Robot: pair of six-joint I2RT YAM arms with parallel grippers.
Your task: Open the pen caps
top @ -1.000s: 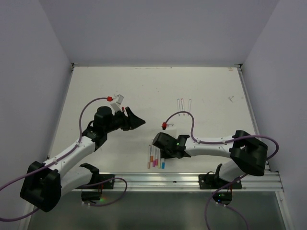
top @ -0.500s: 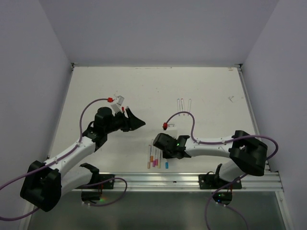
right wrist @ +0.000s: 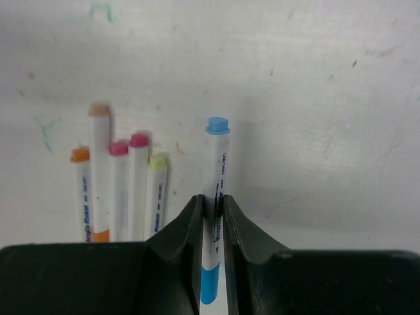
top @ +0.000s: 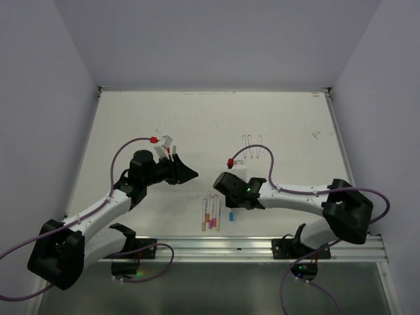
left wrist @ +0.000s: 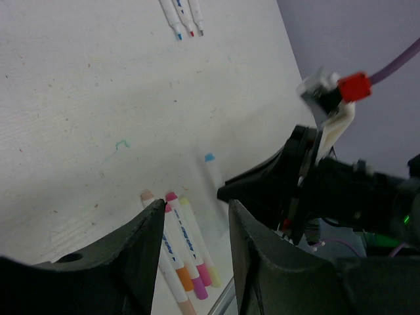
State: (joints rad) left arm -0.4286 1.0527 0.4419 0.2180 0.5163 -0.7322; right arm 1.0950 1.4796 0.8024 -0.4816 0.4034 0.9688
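Three pens (left wrist: 184, 16) lie seemingly uncapped far up the table (top: 131, 118); five capped pens (right wrist: 119, 190) wait beside your right gripper (right wrist: 211, 199), its jaws pinching the blue pen (right wrist: 216, 157). Your left gripper (left wrist: 195, 207) hangs with jaws apart, empty.

Left gripper (left wrist: 195, 206) parted, right gripper (right wrist: 211, 201) pinching blue pen (right wrist: 215, 157)

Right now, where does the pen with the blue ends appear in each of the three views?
Top external: the blue pen shows one end at lower centre, right of the row of pens.
Left wrist: blurred, at centre, just right of the row.
Right wrist: centre, held in the right gripper, right of the row.
Shared landmark: the row of pens.
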